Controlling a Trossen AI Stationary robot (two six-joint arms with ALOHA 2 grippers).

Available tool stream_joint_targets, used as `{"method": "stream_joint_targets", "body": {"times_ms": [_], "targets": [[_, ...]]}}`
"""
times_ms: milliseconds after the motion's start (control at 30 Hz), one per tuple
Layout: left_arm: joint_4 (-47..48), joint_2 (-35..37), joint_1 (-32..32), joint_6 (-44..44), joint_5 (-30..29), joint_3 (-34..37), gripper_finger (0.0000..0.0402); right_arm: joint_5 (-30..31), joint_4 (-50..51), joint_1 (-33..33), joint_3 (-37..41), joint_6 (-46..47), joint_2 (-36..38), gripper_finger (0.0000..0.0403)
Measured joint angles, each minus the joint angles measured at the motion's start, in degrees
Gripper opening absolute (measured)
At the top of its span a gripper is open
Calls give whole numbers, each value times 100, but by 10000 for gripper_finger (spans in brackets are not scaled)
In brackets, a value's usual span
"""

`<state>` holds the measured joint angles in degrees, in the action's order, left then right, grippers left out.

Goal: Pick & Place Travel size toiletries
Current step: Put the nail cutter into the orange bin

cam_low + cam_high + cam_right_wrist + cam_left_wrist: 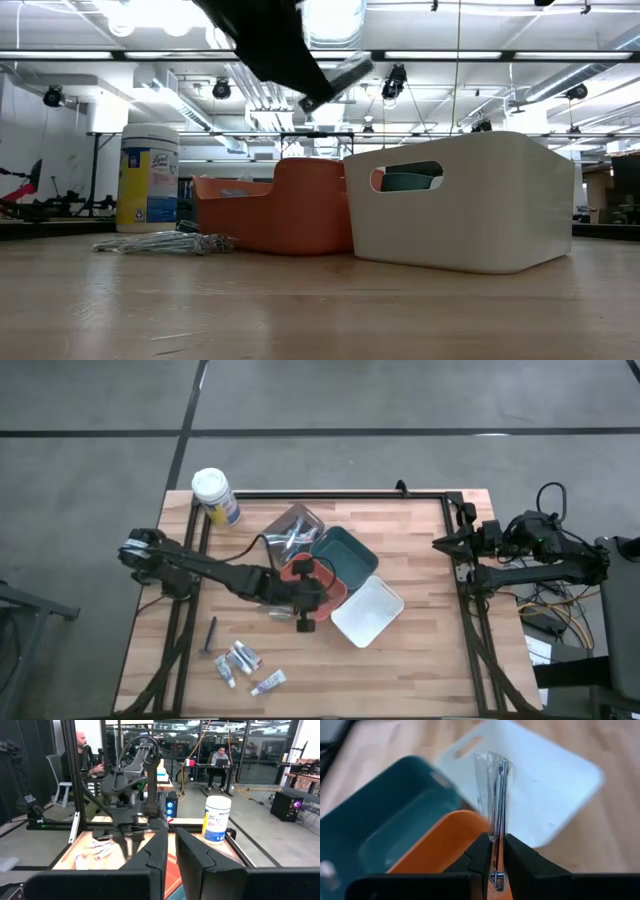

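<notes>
Clear-wrapped slim item [498, 795] sits pinched in the left gripper [496, 851] above the orange tray [440, 842]; the slick wrap, seemingly thin, could slip loose early.
</notes>
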<state>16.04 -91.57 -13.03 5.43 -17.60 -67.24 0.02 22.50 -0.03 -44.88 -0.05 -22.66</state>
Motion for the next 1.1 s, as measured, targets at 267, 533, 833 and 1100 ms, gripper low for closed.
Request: {"method": "stream_joint_targets", "body": {"times_ms": [267,533,833,1100], "targets": [[1068,0,296,1122,-664,24,46,0,0,1,0,-7,0,34],[1356,0,530,2199,-1130,648,46,-1,0,2,0,-7,-1,34],[1186,0,698,2389,-1135,1024,60,1,0,1,0,-5,0,34],[1158,0,695,2361,-1126,1033,126,-1,0,1,0,1,1,34]]}}
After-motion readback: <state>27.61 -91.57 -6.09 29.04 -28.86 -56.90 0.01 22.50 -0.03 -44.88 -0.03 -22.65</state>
